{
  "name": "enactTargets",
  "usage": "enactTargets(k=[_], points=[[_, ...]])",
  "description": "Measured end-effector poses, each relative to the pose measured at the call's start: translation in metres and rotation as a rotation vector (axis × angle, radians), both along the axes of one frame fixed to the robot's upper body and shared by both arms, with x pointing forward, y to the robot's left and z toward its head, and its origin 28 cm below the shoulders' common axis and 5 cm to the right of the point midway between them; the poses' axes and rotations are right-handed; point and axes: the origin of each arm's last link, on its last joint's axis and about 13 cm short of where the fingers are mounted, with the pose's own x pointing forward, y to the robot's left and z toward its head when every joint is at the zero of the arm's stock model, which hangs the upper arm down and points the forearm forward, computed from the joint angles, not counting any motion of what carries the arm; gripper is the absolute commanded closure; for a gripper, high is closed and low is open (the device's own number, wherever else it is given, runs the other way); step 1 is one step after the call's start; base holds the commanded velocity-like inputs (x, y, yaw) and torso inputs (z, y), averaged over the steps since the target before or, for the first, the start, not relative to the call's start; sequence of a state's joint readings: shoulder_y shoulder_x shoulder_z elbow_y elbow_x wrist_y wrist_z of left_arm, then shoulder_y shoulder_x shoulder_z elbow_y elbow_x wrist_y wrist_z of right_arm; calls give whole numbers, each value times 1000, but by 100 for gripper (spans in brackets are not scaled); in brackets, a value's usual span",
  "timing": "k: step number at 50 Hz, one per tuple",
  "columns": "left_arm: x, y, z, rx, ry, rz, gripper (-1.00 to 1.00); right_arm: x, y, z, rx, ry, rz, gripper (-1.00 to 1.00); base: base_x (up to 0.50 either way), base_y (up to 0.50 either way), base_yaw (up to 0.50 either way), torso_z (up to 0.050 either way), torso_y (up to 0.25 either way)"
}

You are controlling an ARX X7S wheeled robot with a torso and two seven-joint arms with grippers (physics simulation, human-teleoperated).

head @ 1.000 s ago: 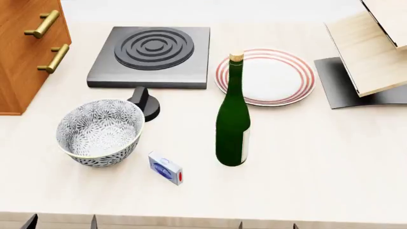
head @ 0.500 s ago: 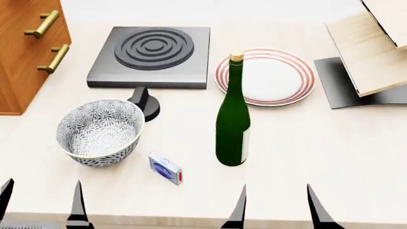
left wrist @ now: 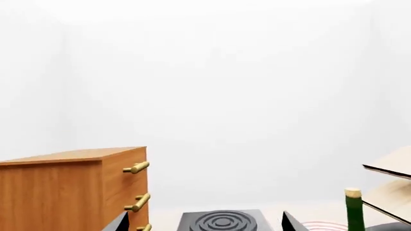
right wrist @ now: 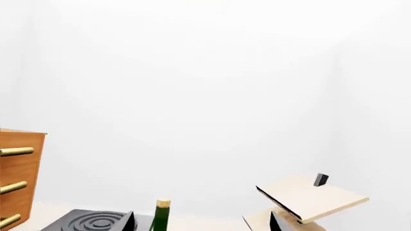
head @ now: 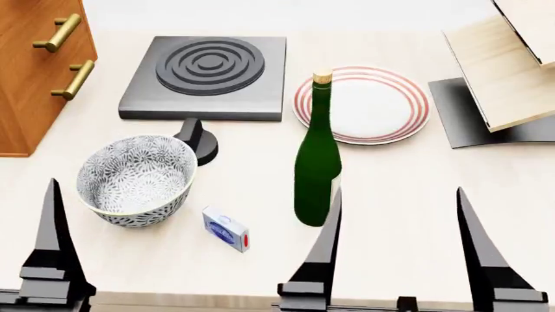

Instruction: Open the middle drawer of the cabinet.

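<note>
The cabinet (head: 35,97) is orange-brown wood with brass bar handles and stands at the table's far left. It also shows in the left wrist view (left wrist: 64,192) and the right wrist view (right wrist: 16,173). The middle drawer (left wrist: 119,202) looks shut, and its handle (left wrist: 138,202) sits between the two others. My left gripper (left wrist: 204,220) is open and empty. One of its fingers (head: 54,247) shows at the near left, far from the cabinet. My right gripper (head: 398,195) is open and empty at the near right, just right of the bottle.
A dark stove plate (head: 208,71) with a knob (head: 197,140) lies beside the cabinet. A patterned bowl (head: 134,179), a small blue box (head: 225,229), a green bottle (head: 318,169) and a striped plate (head: 362,104) are on the table. A pale wooden rack (head: 503,71) stands at the right.
Both grippers have risen from the lower edge into the head view, fingers spread. Nothing on the table has moved.
</note>
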State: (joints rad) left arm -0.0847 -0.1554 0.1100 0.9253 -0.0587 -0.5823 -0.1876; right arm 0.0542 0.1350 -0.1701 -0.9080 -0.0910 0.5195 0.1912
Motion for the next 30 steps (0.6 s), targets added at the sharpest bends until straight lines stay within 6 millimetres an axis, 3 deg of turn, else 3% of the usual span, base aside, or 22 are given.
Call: enactTargets(k=[16,30], points=[[-10,0,14,4,-58,-11,-100,-10,1,16,-17,-101,-4,-100,30,0,0,0,0],[-13,0,18,8,-76,-15,-100,-14,2,22,-19,-149,3,-100,447,0,0,0,0]])
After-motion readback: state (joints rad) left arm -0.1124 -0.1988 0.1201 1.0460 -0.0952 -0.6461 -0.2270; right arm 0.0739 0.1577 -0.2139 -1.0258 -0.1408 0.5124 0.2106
